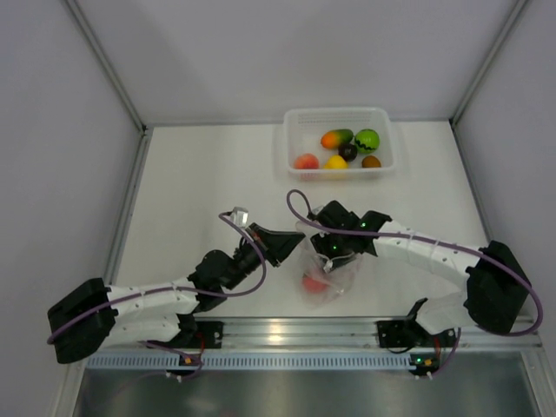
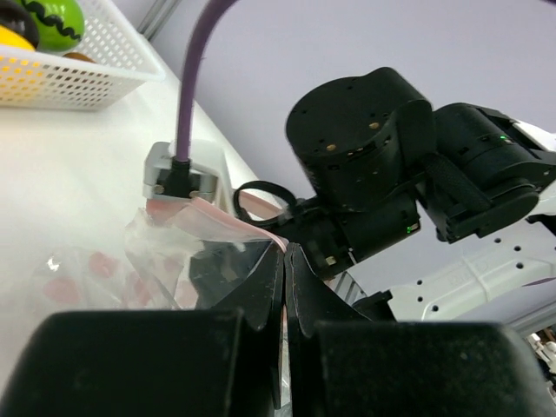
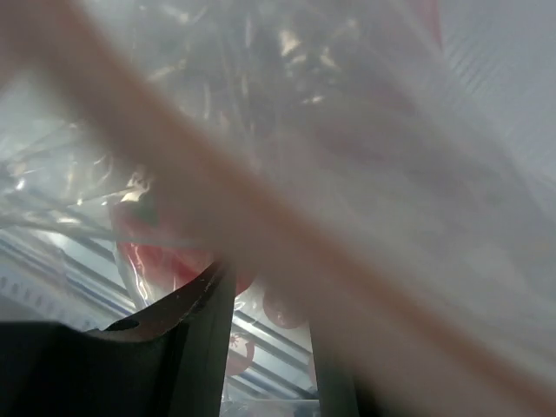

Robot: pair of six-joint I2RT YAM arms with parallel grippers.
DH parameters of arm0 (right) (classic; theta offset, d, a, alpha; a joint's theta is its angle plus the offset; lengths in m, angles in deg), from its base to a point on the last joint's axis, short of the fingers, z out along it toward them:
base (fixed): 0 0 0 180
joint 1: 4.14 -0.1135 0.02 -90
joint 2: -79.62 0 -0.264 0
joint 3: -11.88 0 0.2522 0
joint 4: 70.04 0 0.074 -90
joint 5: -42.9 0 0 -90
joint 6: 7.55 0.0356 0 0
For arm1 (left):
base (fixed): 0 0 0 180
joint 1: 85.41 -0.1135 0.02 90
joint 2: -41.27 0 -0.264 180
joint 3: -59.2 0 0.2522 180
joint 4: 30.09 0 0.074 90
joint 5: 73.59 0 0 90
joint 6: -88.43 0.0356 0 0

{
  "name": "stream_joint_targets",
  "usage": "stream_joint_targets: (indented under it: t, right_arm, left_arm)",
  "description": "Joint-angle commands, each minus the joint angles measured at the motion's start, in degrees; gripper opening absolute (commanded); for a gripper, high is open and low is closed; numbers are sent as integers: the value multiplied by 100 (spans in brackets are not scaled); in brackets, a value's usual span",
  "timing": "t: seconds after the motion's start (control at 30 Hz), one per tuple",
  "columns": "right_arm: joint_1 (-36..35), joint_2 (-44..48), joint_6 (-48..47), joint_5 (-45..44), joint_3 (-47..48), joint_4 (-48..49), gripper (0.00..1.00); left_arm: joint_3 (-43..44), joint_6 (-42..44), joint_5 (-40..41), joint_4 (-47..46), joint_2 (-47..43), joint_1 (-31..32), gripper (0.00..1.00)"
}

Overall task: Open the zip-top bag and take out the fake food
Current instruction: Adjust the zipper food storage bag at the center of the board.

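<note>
Mid-table, near front rail: bag crumpled, one pink-red fruit inside. Left gripper clamped tight on zip strip at bag's left edge. Right gripper at top of bag from right side, jaws apart, nothing solid seen between them; right wrist view mostly blurred film. Tray at far edge, well apart from bag, holds six: mango, green, yellow, purple, brown, peach.

Tray at table 1 o'clock, six fruits in it. Bag at tray's 6 o'clock, one fruit inside. Left gripper at bag's 10 o'clock, right gripper at 12.
</note>
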State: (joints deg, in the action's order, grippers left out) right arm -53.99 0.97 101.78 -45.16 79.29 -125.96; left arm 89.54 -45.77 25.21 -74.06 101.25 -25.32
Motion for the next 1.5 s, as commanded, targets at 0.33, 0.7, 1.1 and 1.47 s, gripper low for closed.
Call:
stream_joint_targets:
  t: [0.33, 0.7, 1.1, 1.47]
  right_arm:
    - [-104, 254, -105, 1599, -443, 936, 48]
    - [-254, 78, -114, 1838, -540, 1016, 54]
    - [-763, 87, 527, 1696, -707, 1552, 63]
    - [-860, 52, 1178, 1366, -663, 2019, 49]
  left_arm:
    - [-58, 360, 333, -238, -163, 239, 0]
    - [-155, 483, 597, -238, -145, 275, 0]
    - [-251, 553, 764, -230, -207, 275, 0]
    - [-252, 773, 905, -238, -295, 283, 0]
